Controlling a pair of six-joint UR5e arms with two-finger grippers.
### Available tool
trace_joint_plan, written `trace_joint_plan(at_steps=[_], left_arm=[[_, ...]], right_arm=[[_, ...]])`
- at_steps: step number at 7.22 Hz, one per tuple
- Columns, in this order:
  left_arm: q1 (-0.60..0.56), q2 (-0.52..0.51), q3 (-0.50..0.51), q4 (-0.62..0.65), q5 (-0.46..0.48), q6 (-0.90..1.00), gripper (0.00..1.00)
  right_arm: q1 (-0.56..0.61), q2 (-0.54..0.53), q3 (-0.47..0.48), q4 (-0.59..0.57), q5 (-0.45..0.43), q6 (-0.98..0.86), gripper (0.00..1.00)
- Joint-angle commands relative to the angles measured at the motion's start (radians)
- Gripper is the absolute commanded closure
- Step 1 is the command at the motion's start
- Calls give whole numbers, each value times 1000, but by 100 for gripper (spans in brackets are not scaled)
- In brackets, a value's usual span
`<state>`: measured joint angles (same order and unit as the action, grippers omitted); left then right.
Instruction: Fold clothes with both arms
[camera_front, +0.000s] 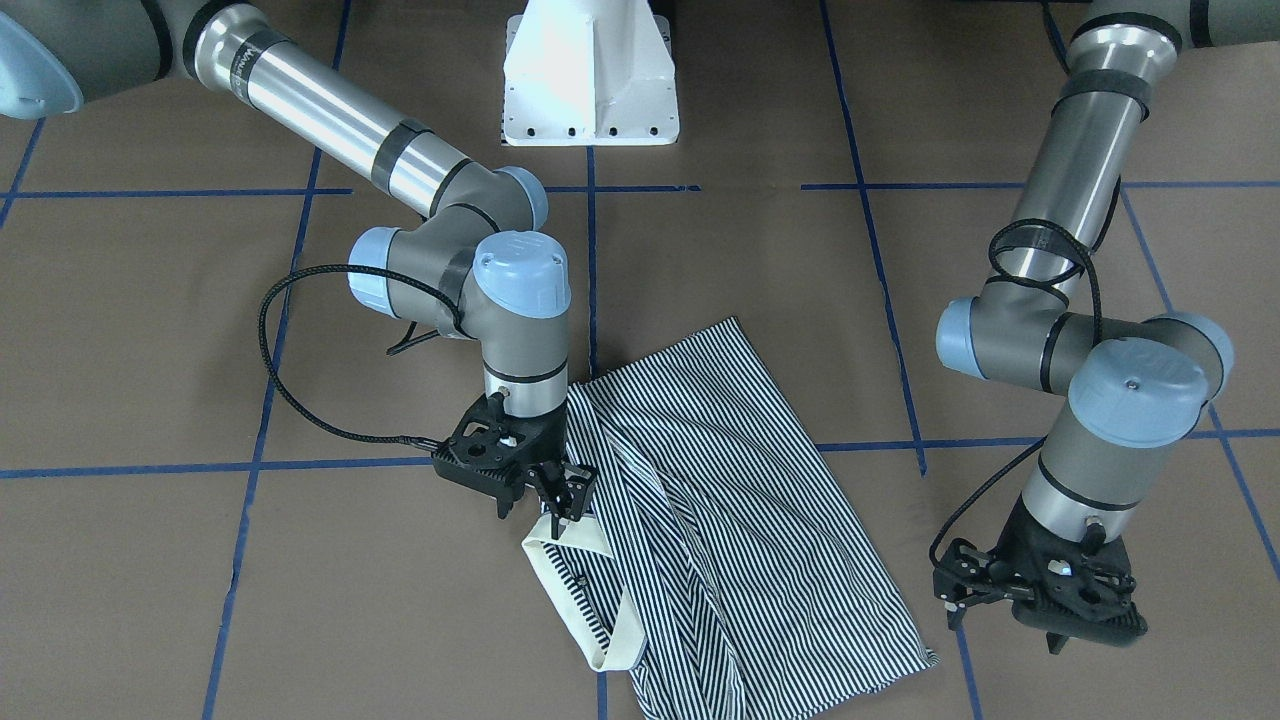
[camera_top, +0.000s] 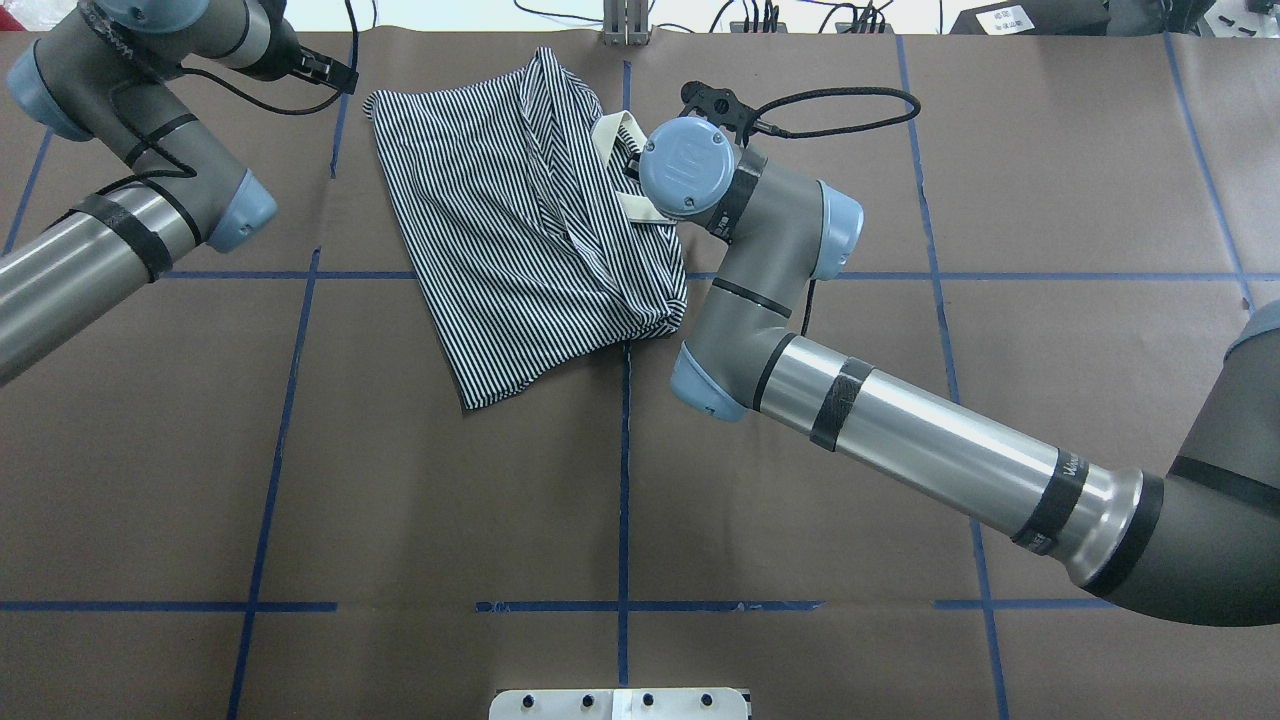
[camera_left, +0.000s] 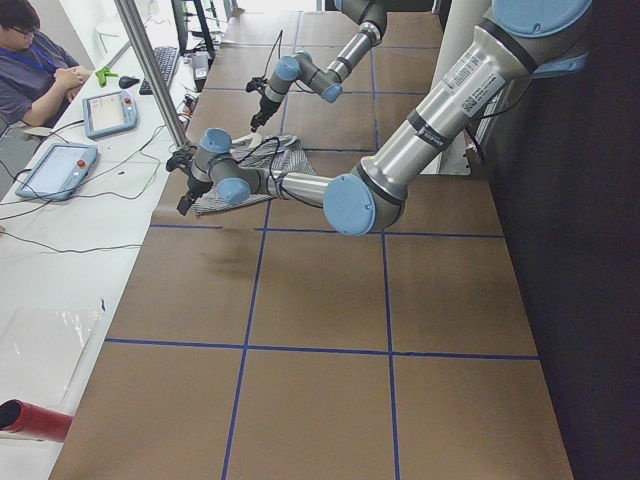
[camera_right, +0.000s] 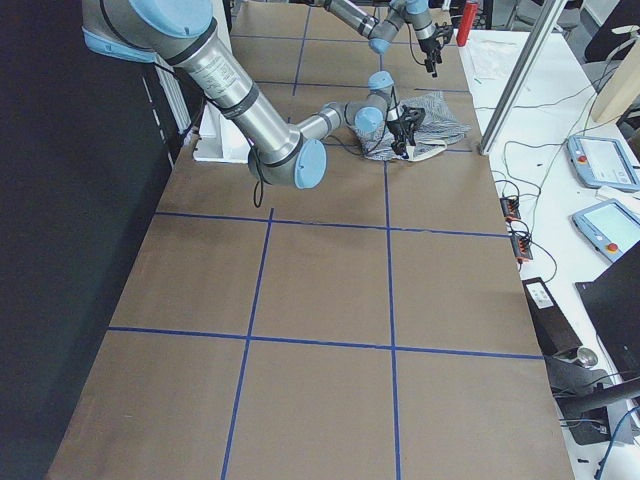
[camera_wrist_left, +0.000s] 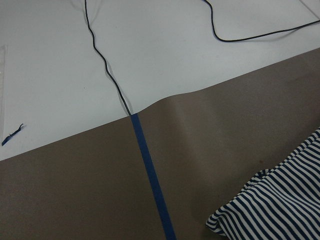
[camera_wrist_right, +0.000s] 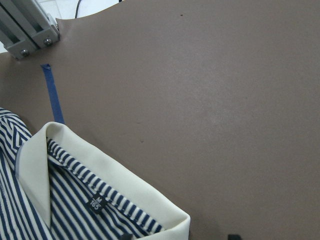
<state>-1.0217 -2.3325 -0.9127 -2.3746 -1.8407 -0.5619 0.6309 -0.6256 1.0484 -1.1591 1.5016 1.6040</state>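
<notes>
Inside the collar (camera_wrist_right: 32, 170), wrist-view only: neck label (camera_wrist_right: 96, 202)

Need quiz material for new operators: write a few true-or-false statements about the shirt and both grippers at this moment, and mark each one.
1. The right gripper is at the cream collar of the polo shirt. True.
2. The left gripper is clamped on the shirt's hem. False: it is off the shirt, over the bare table beside a corner of the shirt.
3. The shirt lies spread flat with both sleeves out. False: it is folded over on itself, with bunched creases down the middle.
4. In the right wrist view, a small label shows inside the collar. True.
</notes>
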Motion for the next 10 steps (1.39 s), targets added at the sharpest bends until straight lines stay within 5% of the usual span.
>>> trace_joint_plan(at_steps=[1, 10], left_arm=[[0, -1, 0, 0, 0, -1, 0], [0, 1, 0, 0, -2, -3, 0]], right_arm=[[-10, 10, -13, 4, -18, 2, 31], [-39, 33, -77, 22, -86, 53, 34]])
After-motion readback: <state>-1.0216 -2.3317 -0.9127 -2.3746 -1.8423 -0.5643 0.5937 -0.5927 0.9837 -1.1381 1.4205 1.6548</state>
